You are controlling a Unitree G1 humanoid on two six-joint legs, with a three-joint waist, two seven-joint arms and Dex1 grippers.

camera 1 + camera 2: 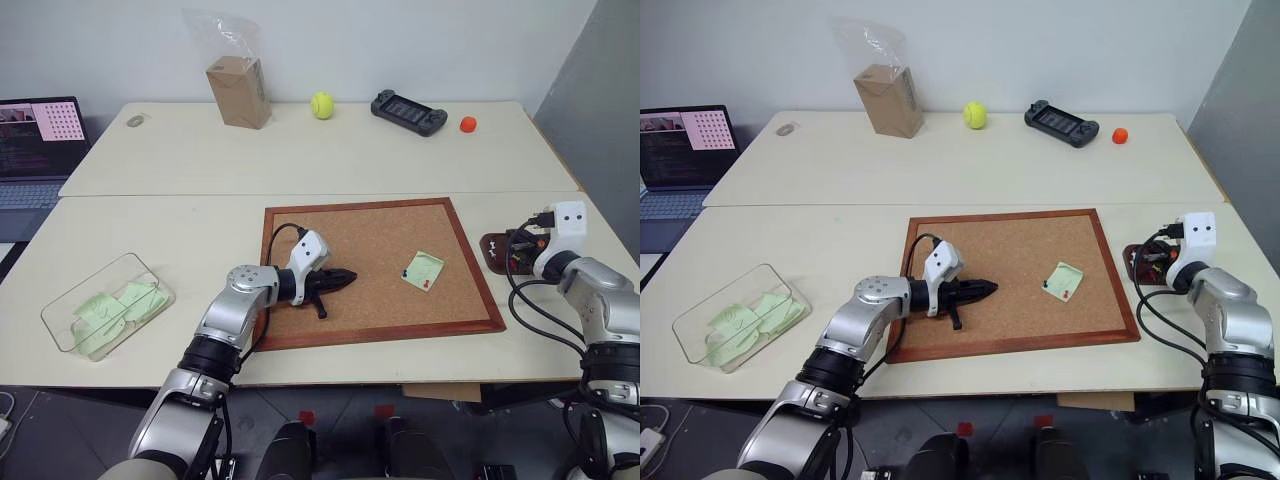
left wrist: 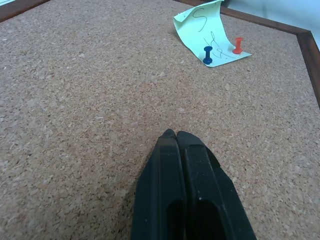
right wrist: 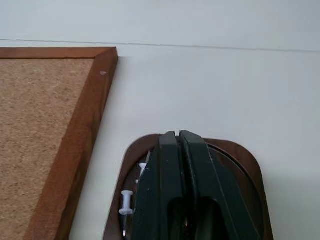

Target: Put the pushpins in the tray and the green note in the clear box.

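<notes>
Left wrist view: pale green paper note [image 2: 207,31] lies upper right on the corkboard [image 2: 90,100], pinned by a blue pushpin [image 2: 207,54] and a red pushpin [image 2: 238,45]. Note is flimsy; pins tiny, best pinched by heads. Left hand [image 2: 176,136] pressed together; right hand [image 3: 178,134], over the brown tray [image 3: 252,170], looks nearly together.

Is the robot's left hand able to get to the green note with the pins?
Probably yes. The left hand sits shut on the corkboard, and only bare cork lies between it and the green note.
</notes>
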